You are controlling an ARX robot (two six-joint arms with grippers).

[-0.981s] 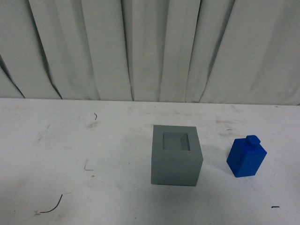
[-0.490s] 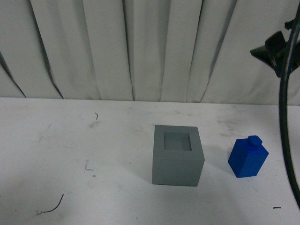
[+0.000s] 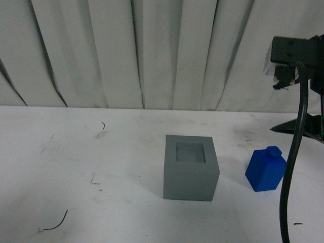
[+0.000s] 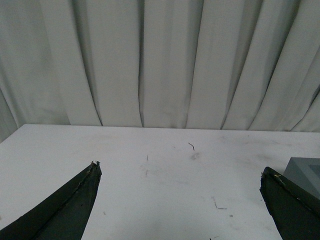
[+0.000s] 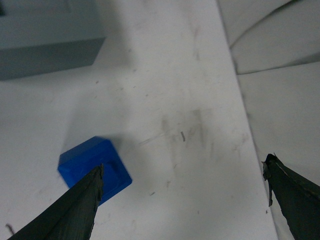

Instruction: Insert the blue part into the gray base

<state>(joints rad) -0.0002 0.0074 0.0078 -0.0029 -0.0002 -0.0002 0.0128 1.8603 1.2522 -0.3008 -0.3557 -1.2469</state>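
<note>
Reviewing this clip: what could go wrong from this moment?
1. In the right wrist view the blue part lies by one finger of the open right gripper, not centred; a straight descent may topple it.
2. It sits turned relative to the gray base, so it may jam at the recess unless rotated.

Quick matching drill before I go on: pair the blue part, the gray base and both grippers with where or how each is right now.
1. blue part
2. gray base
3. right gripper
4. left gripper

A. middle of the table, recess empty
B. open, blue in its wrist view
C. rightmost block, standing free
D. open, only a gray corner in its wrist view

Pairs: 1-C, 2-A, 3-B, 4-D
</note>
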